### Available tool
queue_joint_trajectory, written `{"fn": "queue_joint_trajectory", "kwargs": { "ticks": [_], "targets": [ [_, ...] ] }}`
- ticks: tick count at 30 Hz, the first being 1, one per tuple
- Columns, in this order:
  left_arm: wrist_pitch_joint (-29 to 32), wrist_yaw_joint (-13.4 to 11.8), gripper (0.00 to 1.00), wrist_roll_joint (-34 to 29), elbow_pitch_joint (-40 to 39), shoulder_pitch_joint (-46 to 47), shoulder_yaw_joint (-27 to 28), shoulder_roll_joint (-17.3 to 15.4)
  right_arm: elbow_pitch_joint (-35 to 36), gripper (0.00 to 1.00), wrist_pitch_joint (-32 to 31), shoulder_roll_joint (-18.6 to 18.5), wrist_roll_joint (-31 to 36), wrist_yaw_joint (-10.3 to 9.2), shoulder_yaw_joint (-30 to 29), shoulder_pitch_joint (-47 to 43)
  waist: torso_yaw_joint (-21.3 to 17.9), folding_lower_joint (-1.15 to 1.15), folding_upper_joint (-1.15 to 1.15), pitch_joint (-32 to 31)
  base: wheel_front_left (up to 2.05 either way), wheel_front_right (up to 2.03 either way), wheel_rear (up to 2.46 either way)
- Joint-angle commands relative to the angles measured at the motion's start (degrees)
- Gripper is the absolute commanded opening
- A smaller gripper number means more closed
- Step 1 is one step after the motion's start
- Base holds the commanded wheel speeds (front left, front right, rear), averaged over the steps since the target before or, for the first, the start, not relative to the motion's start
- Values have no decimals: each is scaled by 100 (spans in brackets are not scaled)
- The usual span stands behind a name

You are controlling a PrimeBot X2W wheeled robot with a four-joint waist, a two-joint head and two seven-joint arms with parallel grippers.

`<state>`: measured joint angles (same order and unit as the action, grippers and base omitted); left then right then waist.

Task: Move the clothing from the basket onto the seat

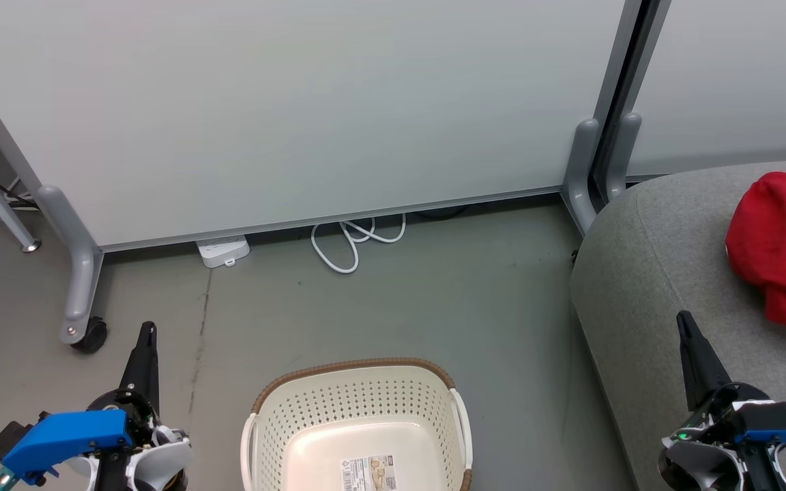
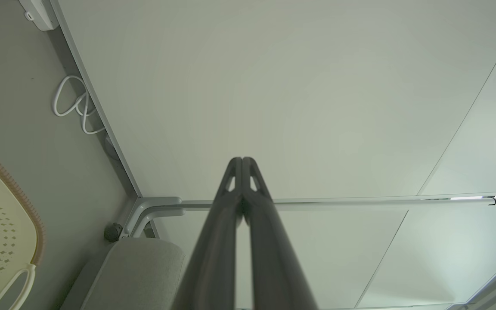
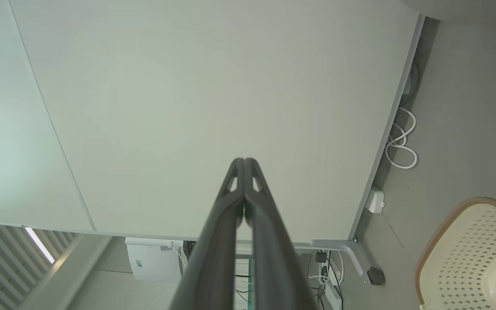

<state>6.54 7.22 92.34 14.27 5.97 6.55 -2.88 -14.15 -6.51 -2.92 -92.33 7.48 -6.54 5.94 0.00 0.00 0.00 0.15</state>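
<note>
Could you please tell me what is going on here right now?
A two-armed robot is moving laundry from a basket on the floor to the grey seat at its right. Red clothing lies on the seat, and the part of the basket in view holds none. The left gripper and right gripper flank the basket, jaws closed, holding nothing.
</note>
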Motion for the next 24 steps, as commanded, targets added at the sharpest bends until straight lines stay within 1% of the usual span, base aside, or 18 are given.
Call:
{"fn": "queue_joint_trajectory", "kwargs": {
  "ticks": [1,24],
  "targets": [
    [23,49,0,11,-28,66,15,1,11,0,-30,12,-12,2,-11,70,0,0,0,0,0,0,0],
    [22,38,0,12,-27,65,13,1,11,0,-29,11,-14,2,-9,69,0,0,0,0,0,0,0]
  ]
}}
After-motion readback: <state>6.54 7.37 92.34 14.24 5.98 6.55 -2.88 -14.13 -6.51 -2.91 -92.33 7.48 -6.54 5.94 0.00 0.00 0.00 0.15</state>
